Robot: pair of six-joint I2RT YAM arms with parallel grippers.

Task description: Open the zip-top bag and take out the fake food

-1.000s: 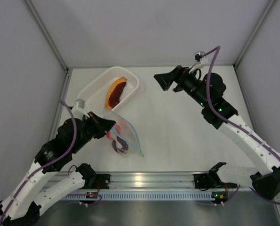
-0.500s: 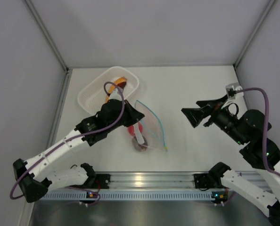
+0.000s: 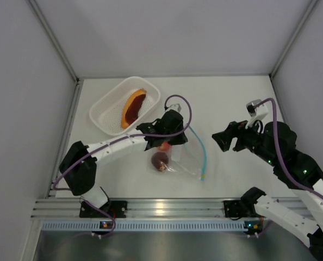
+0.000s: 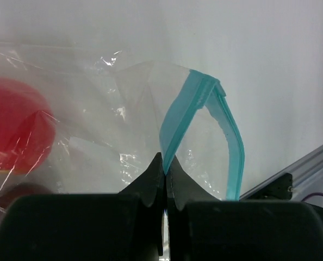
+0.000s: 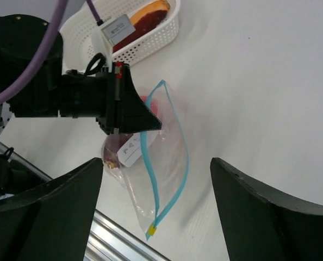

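We're pretty clearly in a robotics lab cell: bare white surface (image 3: pixel 232 103), plain grey panel walls (image 3: pixel 167 32) on metal framing (image 3: pixel 53 39), and an aluminium rail (image 3: pixel 161 206) up front carrying the left arm (image 3: pixel 118 145) and right arm (image 3: pixel 292 163).

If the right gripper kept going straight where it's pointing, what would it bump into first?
Most likely the zip-top bag, around its blue zip strip, which the left gripper is pinching. The right gripper frames it between open jaws in the wrist view, though depth is hard to judge.
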